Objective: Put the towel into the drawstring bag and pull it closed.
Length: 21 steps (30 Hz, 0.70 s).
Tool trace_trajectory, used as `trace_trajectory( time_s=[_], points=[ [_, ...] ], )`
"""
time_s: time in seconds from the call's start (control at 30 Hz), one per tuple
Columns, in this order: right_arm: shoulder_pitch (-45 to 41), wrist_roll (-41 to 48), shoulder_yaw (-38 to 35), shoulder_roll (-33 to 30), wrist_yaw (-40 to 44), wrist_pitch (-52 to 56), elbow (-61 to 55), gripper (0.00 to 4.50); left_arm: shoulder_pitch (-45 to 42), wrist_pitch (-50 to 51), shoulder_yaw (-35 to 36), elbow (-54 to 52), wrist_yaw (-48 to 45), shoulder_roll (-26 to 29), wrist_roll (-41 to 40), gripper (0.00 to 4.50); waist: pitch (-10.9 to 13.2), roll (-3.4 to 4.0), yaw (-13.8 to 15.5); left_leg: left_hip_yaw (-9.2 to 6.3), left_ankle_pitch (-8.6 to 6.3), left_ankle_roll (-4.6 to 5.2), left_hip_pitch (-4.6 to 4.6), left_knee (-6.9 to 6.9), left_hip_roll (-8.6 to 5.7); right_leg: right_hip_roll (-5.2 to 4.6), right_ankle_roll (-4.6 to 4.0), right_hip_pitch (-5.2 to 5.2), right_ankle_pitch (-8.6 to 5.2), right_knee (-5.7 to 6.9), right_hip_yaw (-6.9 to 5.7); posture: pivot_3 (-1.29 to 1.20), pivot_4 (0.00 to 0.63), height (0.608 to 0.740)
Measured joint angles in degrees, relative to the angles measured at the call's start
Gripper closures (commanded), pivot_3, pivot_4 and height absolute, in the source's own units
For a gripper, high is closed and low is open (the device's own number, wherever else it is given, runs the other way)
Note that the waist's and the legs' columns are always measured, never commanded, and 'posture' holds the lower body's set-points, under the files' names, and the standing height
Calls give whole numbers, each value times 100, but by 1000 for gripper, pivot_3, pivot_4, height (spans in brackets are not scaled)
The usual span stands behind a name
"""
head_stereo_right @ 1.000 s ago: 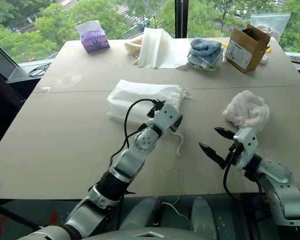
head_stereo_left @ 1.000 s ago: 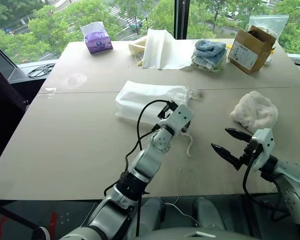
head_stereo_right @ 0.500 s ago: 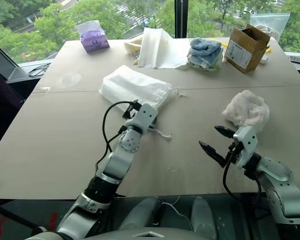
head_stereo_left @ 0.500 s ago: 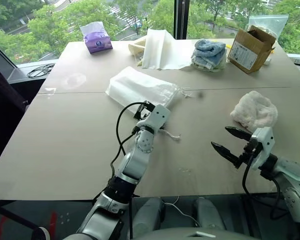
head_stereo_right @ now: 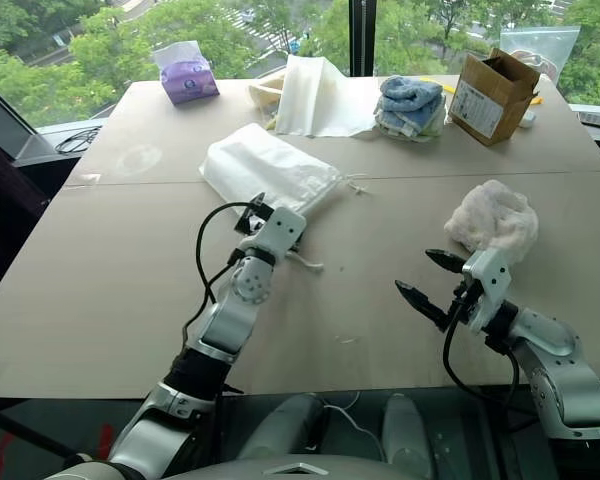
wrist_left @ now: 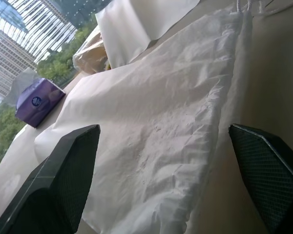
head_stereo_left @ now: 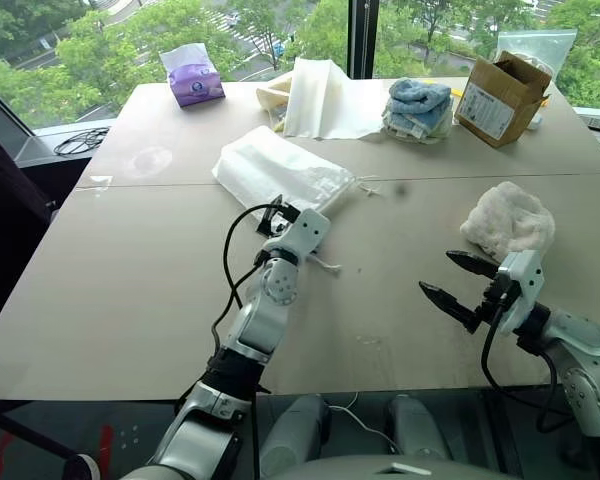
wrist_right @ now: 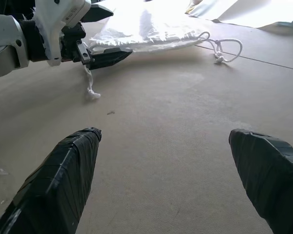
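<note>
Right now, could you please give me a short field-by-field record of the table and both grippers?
towel: fluffy off-white lump, on the table's right side, outside the bag
drawstring bag: flat on the table, cords trailing loose
left gripper: jaws open, at the bag's near edge
right gripper: jaws open, empty, near the towel
table: tan surface
</note>
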Motion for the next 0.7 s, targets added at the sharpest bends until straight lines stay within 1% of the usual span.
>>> trace_trajectory(
  time_s=[0.23, 0.53, 0.7],
  points=[
    [44, -11, -1, 0, -2, -1, 0, 9, -108, -39, 29, 165, 28, 46, 73, 127, 0, 0, -1, 0, 0, 0, 0, 4, 0, 0, 0, 0, 0, 4, 0, 0, 150, 740],
    [104, -24, -2, 1, -3, -3, 0, 9, -213, 159, 203, 356, 454, 45, 403, 127, 0, 0, -2, 0, 0, 0, -1, 11, 0, 1, 0, 0, 0, 9, 0, 0, 150, 740],
    [103, -25, -3, 1, -2, -4, 1, 9, -370, 169, 225, 555, 392, 40, 394, 127, 0, 0, -2, 0, 0, 0, -2, 14, 0, 0, 0, 0, 0, 10, -1, 0, 150, 740]
  ],
)
